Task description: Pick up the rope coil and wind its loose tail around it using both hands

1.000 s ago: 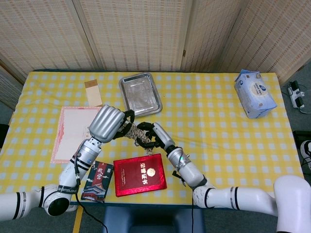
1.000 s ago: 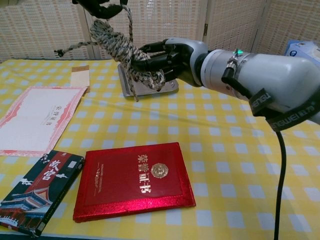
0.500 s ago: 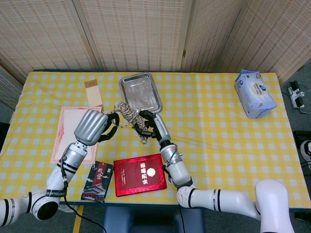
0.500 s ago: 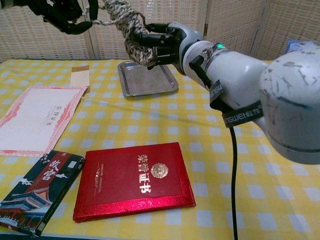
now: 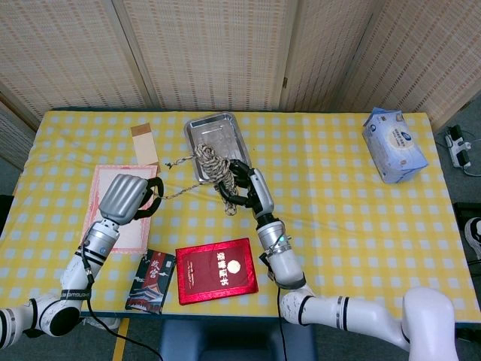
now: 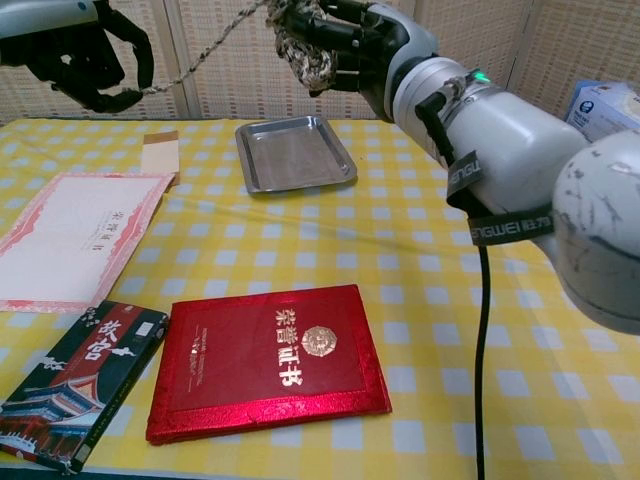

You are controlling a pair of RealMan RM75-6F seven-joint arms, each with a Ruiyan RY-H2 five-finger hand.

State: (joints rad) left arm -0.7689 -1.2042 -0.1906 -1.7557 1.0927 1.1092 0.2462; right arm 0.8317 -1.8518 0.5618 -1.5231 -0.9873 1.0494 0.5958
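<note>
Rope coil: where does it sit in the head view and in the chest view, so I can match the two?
Head view: rope coil just left of centre, held by the right hand, overlapping the metal tray.
Chest view: rope coil at the top edge, centre, in the right hand, above the tray.
Shared landmark: metal tray.

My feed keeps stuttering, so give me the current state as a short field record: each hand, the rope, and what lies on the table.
right hand: grips the rope coil, raised above the table
left hand: holds the loose tail, raised, off to the left
tail: stretched in a line between the two hands
steel tray: empty, at the far side of the table
red booklet: flat, near edge
dark booklet: left of the red one
certificate sheet: flat, left side
wipes pack: far right
</note>
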